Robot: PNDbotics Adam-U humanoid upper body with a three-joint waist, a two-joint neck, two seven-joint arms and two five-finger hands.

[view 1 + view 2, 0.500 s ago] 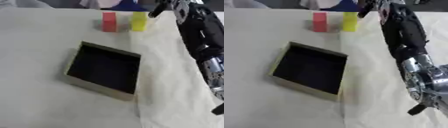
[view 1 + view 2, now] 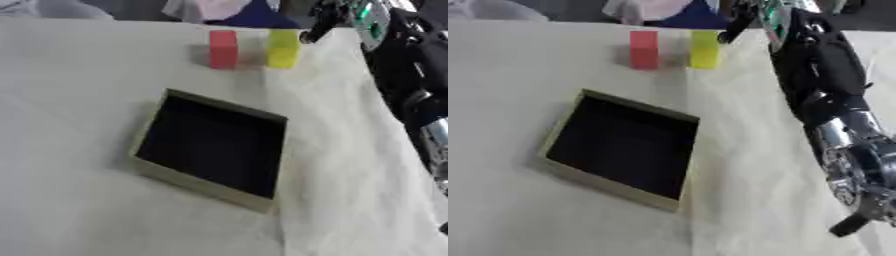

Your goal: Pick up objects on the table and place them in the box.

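Little has shifted since the earlier frame: right hand (image 2: 741, 22) still hovers at the far edge, partly cut off, so I cannot tell its finger state. Just left of it stand one yellow block (image 2: 282, 48) and one red block (image 2: 223, 48); nearer lies one empty box (image 2: 210, 148) on the surface (image 2: 70, 100).

You were at a lab-style test bench: a white-clothed table (image 2: 79, 75) lay left of your right hand (image 2: 741, 22), nothing homely around.
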